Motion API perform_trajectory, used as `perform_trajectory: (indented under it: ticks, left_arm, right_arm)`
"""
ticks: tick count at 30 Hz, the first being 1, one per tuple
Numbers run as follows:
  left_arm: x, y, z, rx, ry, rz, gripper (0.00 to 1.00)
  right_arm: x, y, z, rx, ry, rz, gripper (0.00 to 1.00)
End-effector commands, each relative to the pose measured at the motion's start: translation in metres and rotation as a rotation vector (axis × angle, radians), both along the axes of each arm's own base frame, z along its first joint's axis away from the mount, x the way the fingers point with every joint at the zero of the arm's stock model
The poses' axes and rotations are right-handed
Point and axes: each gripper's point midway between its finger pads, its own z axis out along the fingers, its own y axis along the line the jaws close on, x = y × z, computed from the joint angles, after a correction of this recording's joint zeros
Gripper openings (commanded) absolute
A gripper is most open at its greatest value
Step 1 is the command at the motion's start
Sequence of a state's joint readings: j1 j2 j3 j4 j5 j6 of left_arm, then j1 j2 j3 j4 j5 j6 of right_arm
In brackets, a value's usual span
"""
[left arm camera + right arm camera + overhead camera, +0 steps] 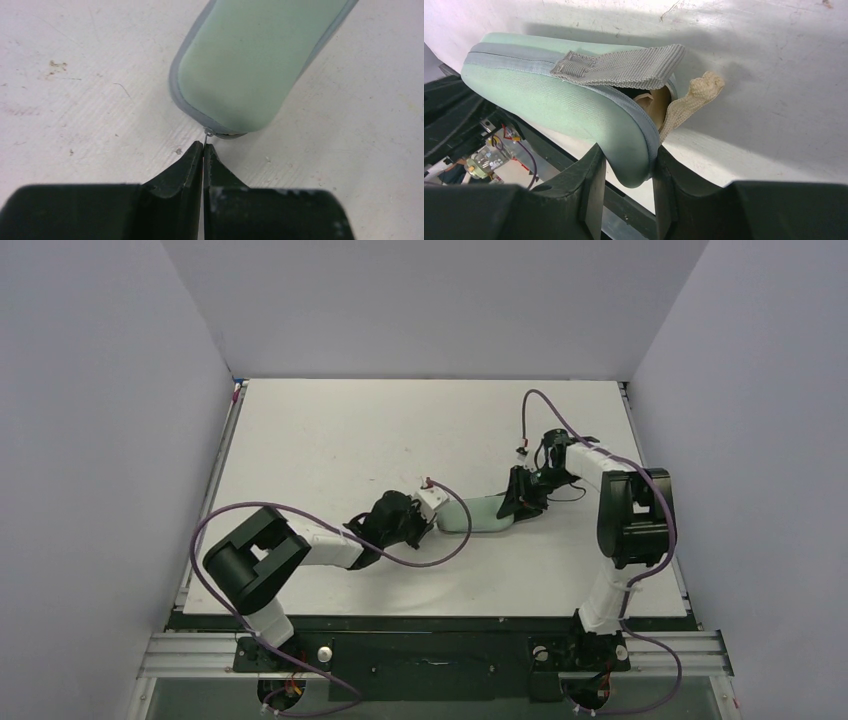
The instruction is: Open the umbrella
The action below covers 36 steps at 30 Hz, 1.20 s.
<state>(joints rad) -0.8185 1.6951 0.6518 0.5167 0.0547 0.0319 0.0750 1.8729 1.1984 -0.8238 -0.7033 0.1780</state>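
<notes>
1. The left gripper (203,150) was clenched, its two fingertips pressed together on the thin metal zip pull (207,136) at the rounded end of the umbrella (245,65).
2. That end of the umbrella lay just beyond the left fingertips, joined to them only by the pull. In the left wrist view the mint-green body ran away from the gripper, up and to the right.
3. The right gripper (626,167) was grasping the umbrella's other end, one finger on each side of the mint-green cover, both touching it.
4. Just past the right fingers the cover gaped slightly at its grey-edged seam. A grey strap (624,67) was stitched along the seam, and a tan cord (696,92) hung out of the gap toward the counter (350,430).
5. Counted: one umbrella, still bundled as a pale green oblong; two grippers, one at each end of it; one zip pull; one grey strap; one tan cord.
6. From above, the umbrella sat a little right of the counter's middle, between the two grippers. Its long axis ran left to right, the right end a little farther from the arm bases than the left. The zip-pull end pointed to the left arm and the strap end to the right arm.
</notes>
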Motion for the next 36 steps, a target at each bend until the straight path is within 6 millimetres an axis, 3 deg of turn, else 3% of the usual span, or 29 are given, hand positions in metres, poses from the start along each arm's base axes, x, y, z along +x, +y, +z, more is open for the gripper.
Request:
perform_trajectory:
  ticks: [1, 7, 15, 23, 26, 28, 30, 31, 32, 33, 36]
  left_arm:
    - [0.025, 0.017, 0.021, -0.004, -0.088, 0.044, 0.0]
    - [0.044, 0.017, 0.027, 0.008, -0.172, -0.003, 0.0]
    - [0.045, 0.001, 0.037, 0.017, -0.276, -0.153, 0.0]
    - [0.039, -0.004, 0.039, 0.033, -0.322, -0.224, 0.0]
    - [0.027, -0.009, 0.037, 0.038, -0.327, -0.277, 0.0]
    - [0.016, -0.012, 0.034, 0.043, -0.315, -0.308, 0.0]
    - [0.005, -0.012, 0.028, 0.043, -0.286, -0.324, 0.0]
    - [0.001, -0.014, 0.027, 0.037, -0.27, -0.323, 0.0]
    - [-0.003, -0.012, 0.024, 0.039, -0.257, -0.32, 0.0]
    - [-0.006, -0.013, 0.023, 0.035, -0.24, -0.312, 0.0]
    - [-0.01, -0.011, 0.017, 0.03, -0.187, -0.272, 0.0]
  right_arm:
    - [0.0, -0.053, -0.046, -0.297, -0.006, 0.085, 0.0]
    - [-0.012, -0.048, -0.041, -0.262, 0.019, 0.228, 0.0]
    - [-0.014, -0.039, -0.037, -0.226, 0.047, 0.436, 0.0]
    - [-0.017, -0.033, -0.03, -0.197, 0.064, 0.617, 0.0]
    - [-0.007, -0.027, -0.024, -0.19, 0.038, 0.612, 0.0]
    - [0.008, -0.025, -0.017, -0.2, -0.002, 0.582, 0.07]
    - [0.026, -0.025, -0.009, -0.208, -0.039, 0.535, 0.21]
    - [0.031, -0.024, -0.005, -0.204, -0.048, 0.506, 0.34]
    - [0.043, -0.023, 0.003, -0.19, -0.079, 0.477, 0.41]
    - [0.048, -0.022, 0.007, -0.183, -0.085, 0.445, 0.57]
    - [0.068, -0.022, 0.025, -0.146, -0.136, 0.347, 0.68]
